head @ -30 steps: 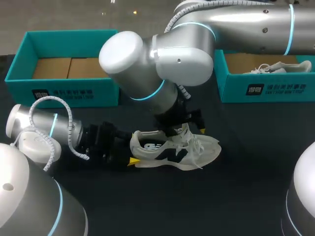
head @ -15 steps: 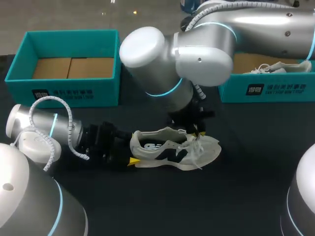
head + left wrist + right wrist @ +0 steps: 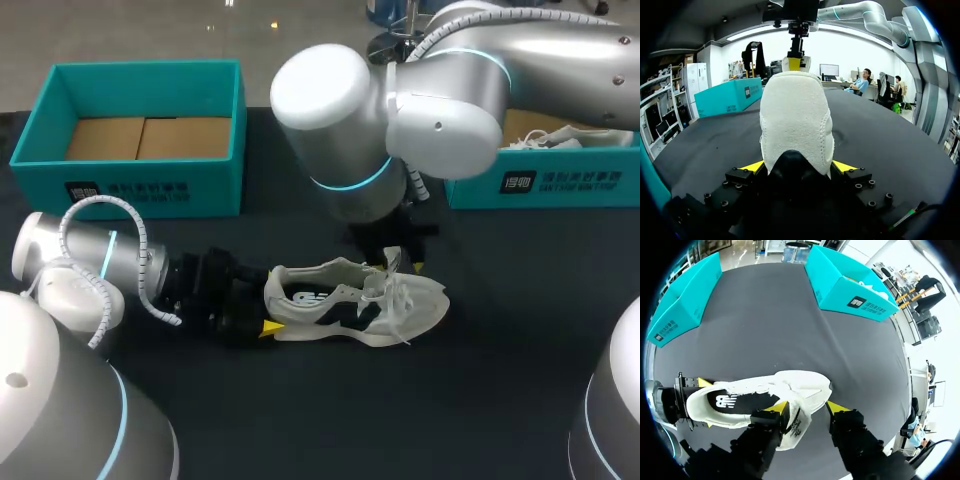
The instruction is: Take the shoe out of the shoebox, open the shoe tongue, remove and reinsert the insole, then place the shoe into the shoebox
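A white and black shoe [image 3: 350, 300] stands on its sole on the dark table, toe to the right. My left gripper [image 3: 268, 306] is shut on its heel; in the left wrist view the heel [image 3: 795, 115] fills the space between both yellow tips of that gripper [image 3: 799, 167]. My right gripper [image 3: 400, 262] hangs just over the laces and tongue, and it also shows beyond the shoe as the other gripper [image 3: 794, 62]. In the right wrist view the right gripper [image 3: 808, 407] stands open, and the raised tongue [image 3: 796, 422] leans against one finger over the shoe [image 3: 765, 390].
An empty teal shoebox [image 3: 140, 185] stands at the back left. A second teal box [image 3: 540, 182] at the back right holds another white shoe [image 3: 560, 137]. Both boxes [image 3: 685, 305] [image 3: 850, 290] lie well ahead of the right gripper. Bare dark table lies in front of the shoe.
My right arm swung to the right and its gripper shifted a little toward the toe. The tongue and laces were pulled up and now stand raised. The left arm has not moved.
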### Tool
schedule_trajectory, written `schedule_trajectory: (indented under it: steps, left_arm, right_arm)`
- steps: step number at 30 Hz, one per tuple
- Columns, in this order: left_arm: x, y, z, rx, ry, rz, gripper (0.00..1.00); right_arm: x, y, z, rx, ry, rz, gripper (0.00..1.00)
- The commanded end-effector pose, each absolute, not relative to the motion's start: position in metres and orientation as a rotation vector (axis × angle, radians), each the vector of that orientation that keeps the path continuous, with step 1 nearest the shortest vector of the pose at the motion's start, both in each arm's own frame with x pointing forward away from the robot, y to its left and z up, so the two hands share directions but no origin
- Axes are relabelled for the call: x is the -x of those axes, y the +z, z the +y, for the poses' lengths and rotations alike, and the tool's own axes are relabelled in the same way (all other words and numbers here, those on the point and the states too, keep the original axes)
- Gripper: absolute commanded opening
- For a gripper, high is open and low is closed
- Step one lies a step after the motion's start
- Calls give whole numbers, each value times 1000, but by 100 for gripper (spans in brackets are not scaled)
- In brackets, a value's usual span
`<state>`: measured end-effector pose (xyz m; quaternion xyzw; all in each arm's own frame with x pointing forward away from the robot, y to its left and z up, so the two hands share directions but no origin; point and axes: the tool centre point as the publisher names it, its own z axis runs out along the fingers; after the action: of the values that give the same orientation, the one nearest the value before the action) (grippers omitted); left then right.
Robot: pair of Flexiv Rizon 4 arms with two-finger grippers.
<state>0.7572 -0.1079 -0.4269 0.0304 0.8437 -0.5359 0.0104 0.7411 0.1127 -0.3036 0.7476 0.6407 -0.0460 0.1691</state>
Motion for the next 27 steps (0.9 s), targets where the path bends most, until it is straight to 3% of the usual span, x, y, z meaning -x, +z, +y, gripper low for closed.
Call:
schedule_trajectory:
  steps: [1,5,14,27]
  left_arm:
    - [-762,-433,-109,-96,-1667,2637,0]
    - [-762,-433,-109,-96,-1667,2637,0]
    - [-762,-433,-109,-96,-1667,2637,0]
    - [-762,-433,-109,-96,-1667,2637,0]
  right_arm:
    - [-728,-277,145,-2160,-79,1724,100]
    - [-725,-254,173,-1983,63,2023,100]
    - [-713,-238,219,-780,340,2781,100]
    - [-715,-233,212,-806,376,2791,100]
